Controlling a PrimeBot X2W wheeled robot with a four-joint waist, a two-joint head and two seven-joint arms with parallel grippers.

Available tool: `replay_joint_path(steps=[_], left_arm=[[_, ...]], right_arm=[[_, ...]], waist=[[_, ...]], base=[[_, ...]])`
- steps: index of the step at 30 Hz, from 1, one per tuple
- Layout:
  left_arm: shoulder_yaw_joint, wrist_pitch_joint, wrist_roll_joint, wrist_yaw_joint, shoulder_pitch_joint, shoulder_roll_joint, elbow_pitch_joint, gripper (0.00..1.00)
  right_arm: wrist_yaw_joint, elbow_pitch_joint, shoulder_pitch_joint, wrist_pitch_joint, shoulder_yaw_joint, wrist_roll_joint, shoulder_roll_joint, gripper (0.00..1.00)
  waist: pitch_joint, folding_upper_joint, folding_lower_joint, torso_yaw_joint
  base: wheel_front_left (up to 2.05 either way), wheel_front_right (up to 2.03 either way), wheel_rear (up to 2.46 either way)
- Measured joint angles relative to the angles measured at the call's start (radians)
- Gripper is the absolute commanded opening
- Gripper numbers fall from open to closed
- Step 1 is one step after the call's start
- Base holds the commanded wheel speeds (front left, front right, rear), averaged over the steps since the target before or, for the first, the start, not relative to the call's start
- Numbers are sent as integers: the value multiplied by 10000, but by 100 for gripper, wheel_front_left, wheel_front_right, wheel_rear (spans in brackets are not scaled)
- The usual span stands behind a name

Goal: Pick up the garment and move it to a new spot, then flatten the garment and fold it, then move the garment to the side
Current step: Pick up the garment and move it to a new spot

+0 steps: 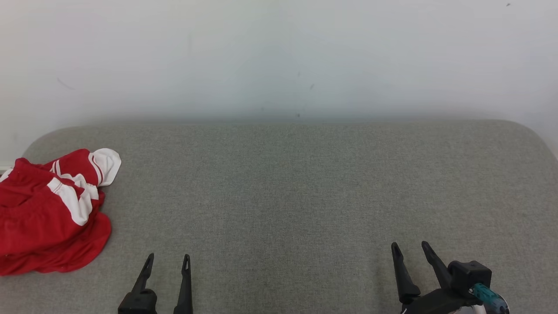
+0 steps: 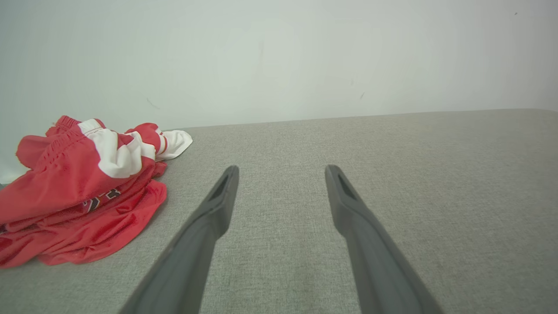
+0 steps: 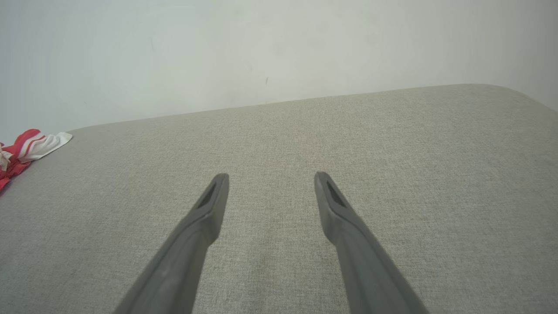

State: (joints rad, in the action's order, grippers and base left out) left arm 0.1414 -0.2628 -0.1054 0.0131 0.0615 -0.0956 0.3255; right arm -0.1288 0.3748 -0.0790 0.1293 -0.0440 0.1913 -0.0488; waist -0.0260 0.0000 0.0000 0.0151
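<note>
The garment (image 1: 48, 213) is a crumpled red piece with white stripes, heaped at the far left edge of the grey padded surface. In the left wrist view the garment (image 2: 78, 192) lies left of my fingers, apart from them. A small part of the garment (image 3: 26, 150) shows at the left edge of the right wrist view. My left gripper (image 1: 169, 258) is open at the lower left, a little right of the heap, with nothing between its fingers. My right gripper (image 1: 409, 246) is open at the lower right, far from the cloth, and holds nothing.
The grey padded surface (image 1: 287, 192) spreads wide between and beyond the grippers, with rounded far corners. A pale wall (image 1: 279, 56) rises right behind its far edge.
</note>
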Motion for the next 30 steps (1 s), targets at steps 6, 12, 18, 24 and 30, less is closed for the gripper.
replay_joint_path(steps=[6, 12, 18, 24, 30], left_arm=[[-86, 2, 0, -58, -9, 23, 65, 100], [-138, 2, 2, -123, -12, 79, 98, 100], [-284, 2, -73, -136, -13, 148, 150, 100], [-477, 2, -178, -389, -11, 71, 121, 100], [-782, 0, -255, -500, -123, -140, 48, 100]], right_arm=[[0, 17, 1, -2, -13, 0, 0, 100], [0, 19, 2, -8, -19, 2, 0, 100], [0, -2, 29, -23, -236, 468, -6, 100], [0, -109, 30, -13, -679, 955, -4, 100], [-2, -184, 110, 75, -955, 1183, -2, 100]], waist=[[-32, 0, 0, 13], [-38, 0, 0, 38], [-50, 0, 0, 248], [-77, 0, 0, 802], [-132, 0, 0, 1684]], base=[[0, 0, 0], [0, 0, 0], [0, 0, 0], [0, 0, 0], [0, 0, 0]])
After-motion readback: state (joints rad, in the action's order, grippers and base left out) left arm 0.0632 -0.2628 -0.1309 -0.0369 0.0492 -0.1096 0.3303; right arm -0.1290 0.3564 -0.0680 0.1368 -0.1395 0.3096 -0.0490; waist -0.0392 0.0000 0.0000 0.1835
